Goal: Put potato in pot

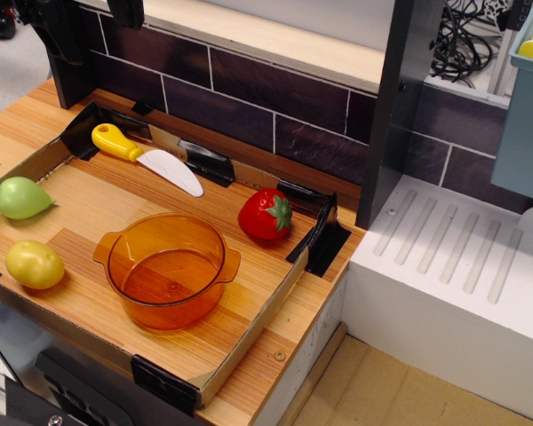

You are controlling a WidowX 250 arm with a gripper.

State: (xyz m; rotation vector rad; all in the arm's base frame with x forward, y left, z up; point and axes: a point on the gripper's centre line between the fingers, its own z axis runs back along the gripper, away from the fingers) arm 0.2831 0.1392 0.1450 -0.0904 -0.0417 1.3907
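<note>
Everything here is placed against the orange pot (167, 271), which sits upright and empty in the near middle of the shallow wooden tray (249, 333). Its two small side handles point toward the left rear and the right front, and nothing lies inside it.

Left of the pot and apart from it, near the tray's left edge, rests the yellow-olive potato (35, 264); this is the thing to be moved, and it is not yet touched. Farther back on that same left side lies a light green pear-shaped toy (21, 197), near the potato but separate. That neighbour is the first risk: the two are similar in size and rounded form, so a grasp aimed slightly too far back could close on the wrong toy.

A dark shape cuts the left edge of the frame, and the gripper's fingers are spread wide.

The potato looks smooth and round, so I judge that an off-centre pinch could squirt it out sideways, rolling it against the tray's low cardboard rim or over it. The pot seems light, and a low carry could knock its rim or near handle and push it toward the tray's right side.

Behind the pot to the right lies a red strawberry (266, 214), and behind it to the left a yellow-handled toy knife (148, 156), both well clear of the direct path.
</note>
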